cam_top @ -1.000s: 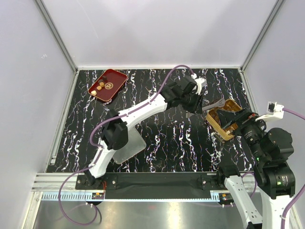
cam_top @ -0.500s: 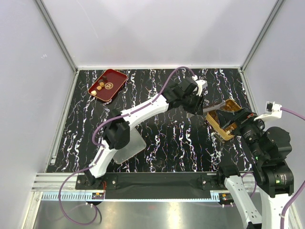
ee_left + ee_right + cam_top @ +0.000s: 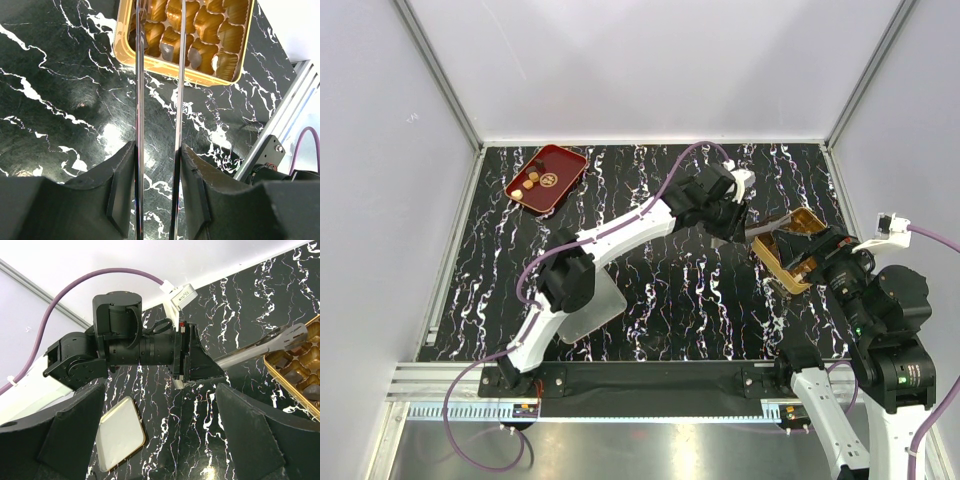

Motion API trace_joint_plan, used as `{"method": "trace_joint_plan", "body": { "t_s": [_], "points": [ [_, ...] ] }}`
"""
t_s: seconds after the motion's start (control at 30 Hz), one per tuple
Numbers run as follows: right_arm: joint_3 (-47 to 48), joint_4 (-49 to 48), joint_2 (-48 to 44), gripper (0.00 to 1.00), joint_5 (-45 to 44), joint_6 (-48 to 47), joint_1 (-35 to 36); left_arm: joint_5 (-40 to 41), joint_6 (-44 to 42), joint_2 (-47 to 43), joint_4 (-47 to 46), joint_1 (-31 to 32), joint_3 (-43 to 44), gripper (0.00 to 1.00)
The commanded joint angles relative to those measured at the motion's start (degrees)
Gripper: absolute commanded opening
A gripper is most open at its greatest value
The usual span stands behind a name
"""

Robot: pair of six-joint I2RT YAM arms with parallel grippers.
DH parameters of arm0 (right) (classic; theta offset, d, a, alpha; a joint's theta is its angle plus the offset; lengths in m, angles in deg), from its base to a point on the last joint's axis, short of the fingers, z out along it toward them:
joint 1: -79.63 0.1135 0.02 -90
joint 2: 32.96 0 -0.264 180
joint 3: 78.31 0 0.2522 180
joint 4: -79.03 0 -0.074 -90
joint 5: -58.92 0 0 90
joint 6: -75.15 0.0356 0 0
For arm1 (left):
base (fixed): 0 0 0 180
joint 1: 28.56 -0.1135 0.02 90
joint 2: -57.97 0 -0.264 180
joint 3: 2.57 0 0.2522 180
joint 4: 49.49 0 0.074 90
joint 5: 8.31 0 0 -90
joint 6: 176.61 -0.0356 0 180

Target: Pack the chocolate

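Note:
My left gripper (image 3: 728, 222) is shut on a pair of metal tongs (image 3: 770, 222). In the left wrist view the two tong blades (image 3: 139, 100) run apart and parallel from my gripper (image 3: 157, 155) out over the gold compartmented box (image 3: 200, 75). No piece shows between them. The box's cups that show are empty. Chocolate lies on the red tray (image 3: 560, 165) at the far left. My right gripper (image 3: 817, 257) hovers over the box (image 3: 772, 262), open and empty (image 3: 160, 410). It sees the tong tips (image 3: 287, 336).
A white box lid with a gold rim (image 3: 592, 308) lies near the left arm's base and shows in the right wrist view (image 3: 120, 440). The left arm stretches diagonally across the table's middle. White walls enclose the black marbled table (image 3: 670, 290).
The tongs have dipped slightly lower toward the gold box. The right gripper has hardly moved. Nothing was picked up or let go.

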Motion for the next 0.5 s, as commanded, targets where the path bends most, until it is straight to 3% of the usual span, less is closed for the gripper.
{"method": "trace_joint_plan", "body": {
  "t_s": [0.0,0.3,0.47],
  "points": [
    [1.0,-1.8,0.5,1.0,-0.5,-1.0,0.3,2.2,-1.9,-4.7,-1.2,0.1,4.1,0.41],
    [0.7,-1.6,0.1,1.0,0.0,-0.2,0.3,14.7,-2.4,-16.2,7.7,-5.6,1.6,0.41],
    [0.9,-1.1,0.0,1.0,0.0,-0.4,0.4,21.1,-1.3,-26.9,10.2,-17.0,-8.9,0.41]
  ]
}}
